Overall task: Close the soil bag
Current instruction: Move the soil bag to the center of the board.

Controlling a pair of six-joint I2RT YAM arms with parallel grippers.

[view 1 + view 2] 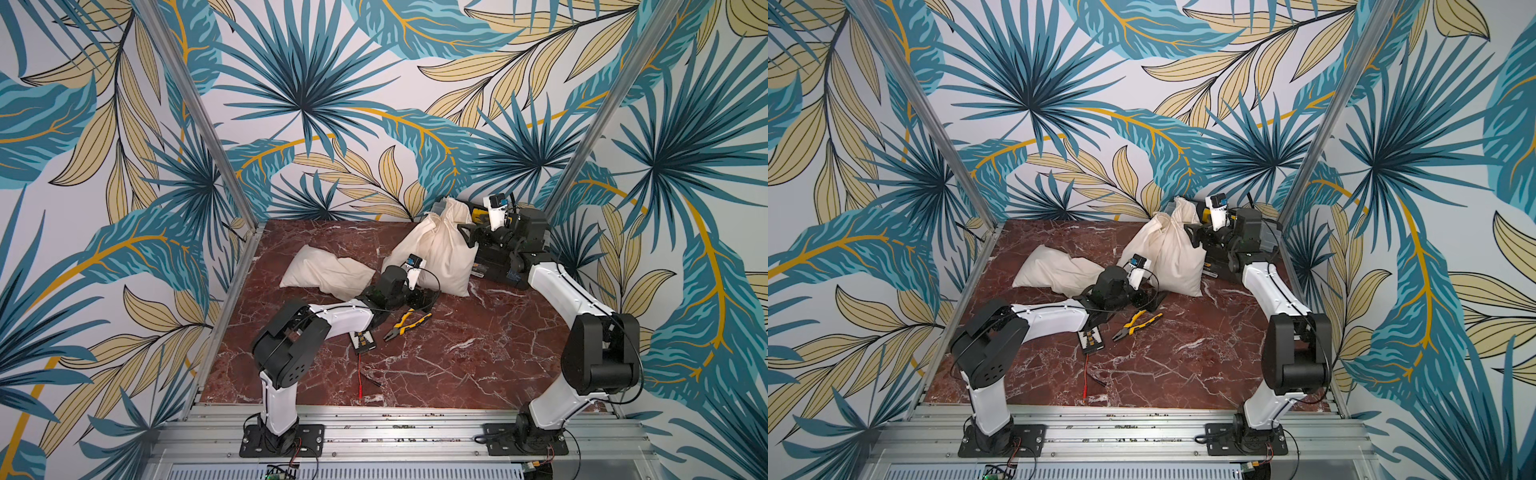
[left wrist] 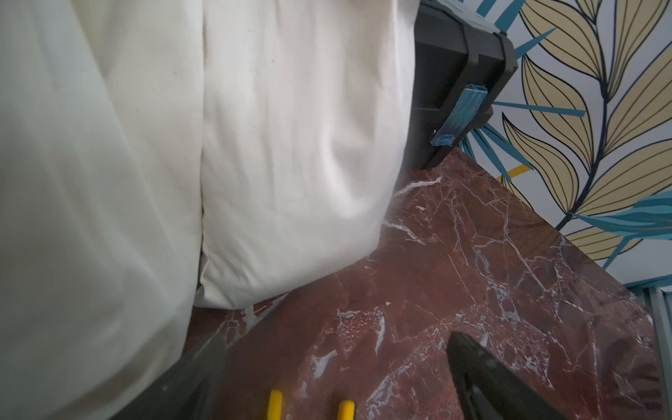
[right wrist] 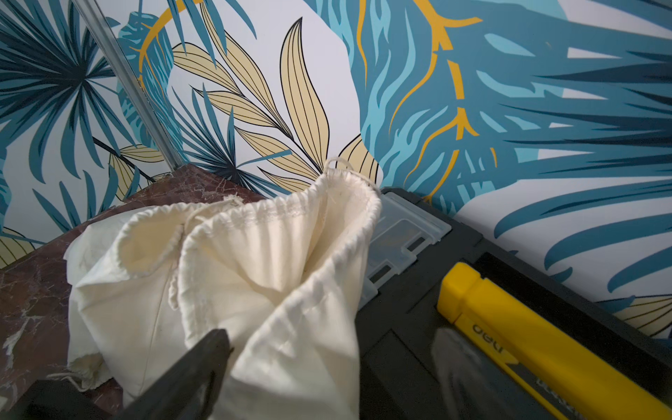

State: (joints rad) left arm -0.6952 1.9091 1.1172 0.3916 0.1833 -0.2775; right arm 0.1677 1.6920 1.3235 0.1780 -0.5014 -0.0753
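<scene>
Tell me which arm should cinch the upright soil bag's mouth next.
Right. The right gripper straddles cloth just below the soil bag's drawstring mouth, jaws apart. The left gripper, open, sits low by the bag's base, near the pliers.

Soil bag (image 1: 436,253) against toolbox (image 1: 490,264) — back right, second bag (image 1: 324,272) left, pliers (image 1: 405,326) in front

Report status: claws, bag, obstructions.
Left claw open, by pliers. Right claw open, straddling bag neck. Bag leaning on toolbox, mouth not cinched. Toolbox close under right claw.
</scene>
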